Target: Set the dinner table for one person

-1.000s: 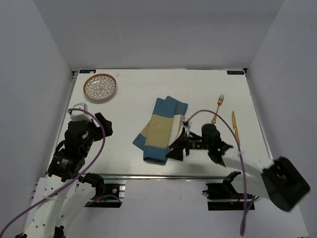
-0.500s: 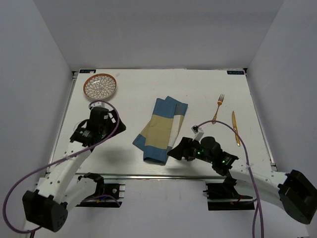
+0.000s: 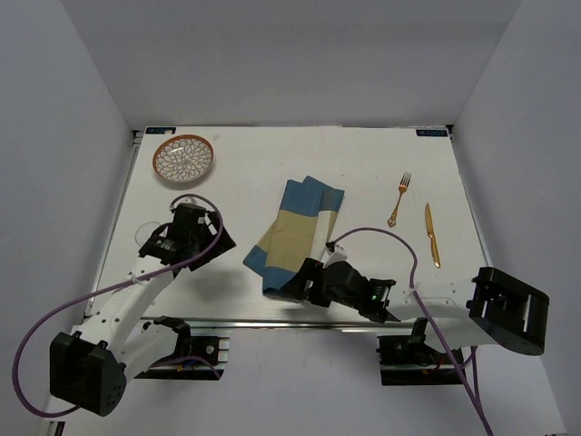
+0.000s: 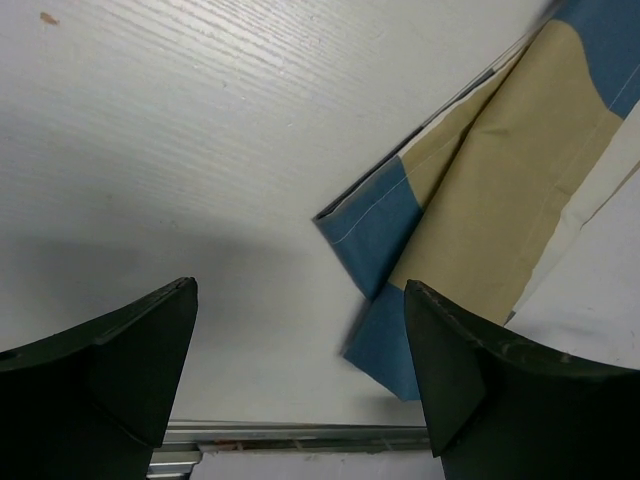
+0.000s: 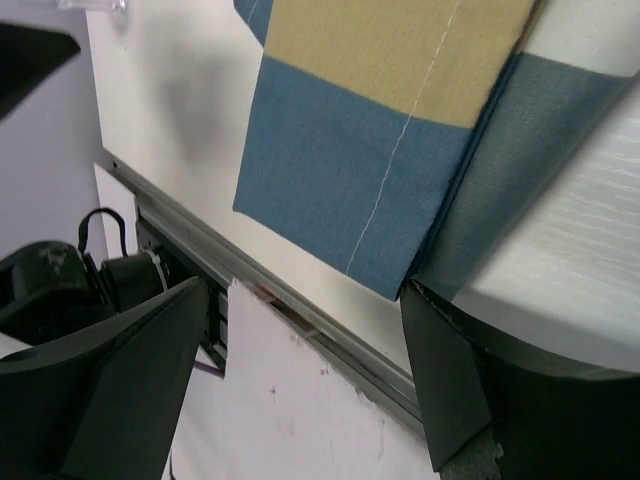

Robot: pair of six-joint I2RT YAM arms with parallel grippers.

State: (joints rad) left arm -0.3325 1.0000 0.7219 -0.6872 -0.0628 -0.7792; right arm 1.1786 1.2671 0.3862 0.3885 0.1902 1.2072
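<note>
From where I stand there is one of each thing on the white counter, which spans nearly the whole floor of the walled booth: one plate, one placemat, one fork, one knife, one clear glass. There are also two arms.

The orange-rimmed plate, with its white petal pattern, sits well to the left of the folded blue-and-tan placemat and farther back. The left pincer hangs just left of the placemat, its jaws spread wide with nothing between them. The right pincer is low over the placemat's near corner, also spread and gripping nothing. The gold fork lies to the right of the placemat, and the gold knife lies just to the right of the fork, apart from it.

The overhead view alone shows the plate and the cutlery. The left wrist view shows the cloth's layered folds and stitching. The right wrist view shows a metal rail along the counter edge, just beside the placemat's blue corner.
</note>
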